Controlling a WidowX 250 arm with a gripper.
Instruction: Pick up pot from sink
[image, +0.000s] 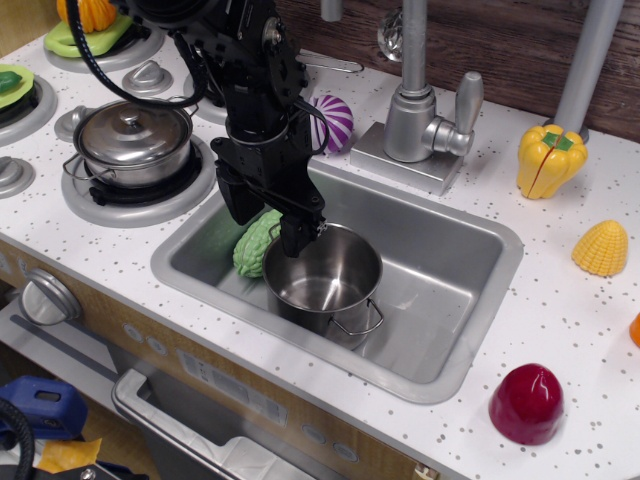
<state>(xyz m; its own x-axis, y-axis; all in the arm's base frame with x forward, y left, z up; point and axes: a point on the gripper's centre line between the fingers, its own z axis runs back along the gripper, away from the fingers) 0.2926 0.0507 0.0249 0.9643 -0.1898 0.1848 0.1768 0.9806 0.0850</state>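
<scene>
A shiny steel pot (325, 285) with small side handles stands upright and empty in the grey sink (440, 270), left of its middle. My black gripper (266, 228) reaches down at the pot's left rim. Its jaws stand apart; one finger (295, 238) is at the rim's inner edge and the other (236, 205) is outside, further left. The pot rests on the sink floor. A green toy vegetable (250, 250) lies against the pot's left side, partly hidden by the gripper.
A lidded steel pot (135, 140) sits on the stove burner to the left. A purple striped toy (335, 122) and the faucet (415, 100) stand behind the sink. A yellow pepper (548, 160), a corn piece (600, 247) and a red toy (526, 402) lie on the right counter.
</scene>
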